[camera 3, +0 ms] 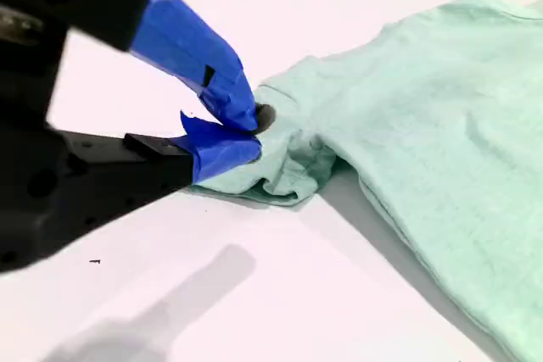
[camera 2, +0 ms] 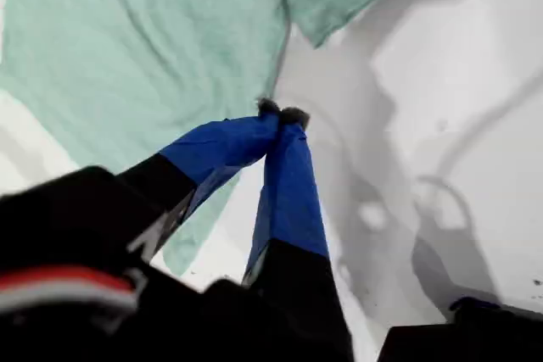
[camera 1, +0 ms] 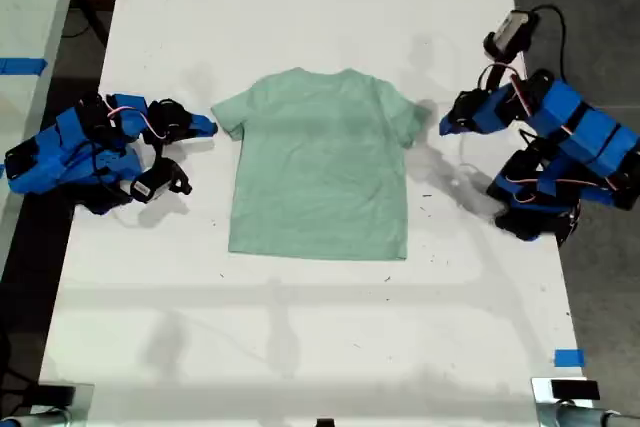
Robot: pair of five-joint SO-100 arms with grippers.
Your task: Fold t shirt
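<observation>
1. A white table (camera 1: pixel 300 7) fills most of the exterior view and gives a flat surface for the folding.
2. The t shirt (camera 1: pixel 320 167) is spread face up near the middle of the table, neck towards the far edge. Both sleeves are laid out sideways, so each can be reached by one arm. No fold is seen yet, so the task is judged to be at its very start.
3. My second gripper (camera 1: pixel 207 127) is placed at the shirt sleeve on the exterior view's left. In the second wrist view my second gripper (camera 3: pixel 246 125) is seen closed above that sleeve (camera 3: pixel 288 167), whose cloth is bunched beneath the blue tips. The gripper is probably meant for carrying the sleeve over the body.
4. My first gripper (camera 1: pixel 447 125) is held near the sleeve on the exterior view's right. In the first wrist view my first gripper (camera 2: pixel 282 114) is shown with its tips pressed together on nothing, over bare table just beside the shirt's edge.
5. From the exterior view alone, neither empty closure can be made out. The shirt's whole outline, in turn, is given by no wrist view.
</observation>
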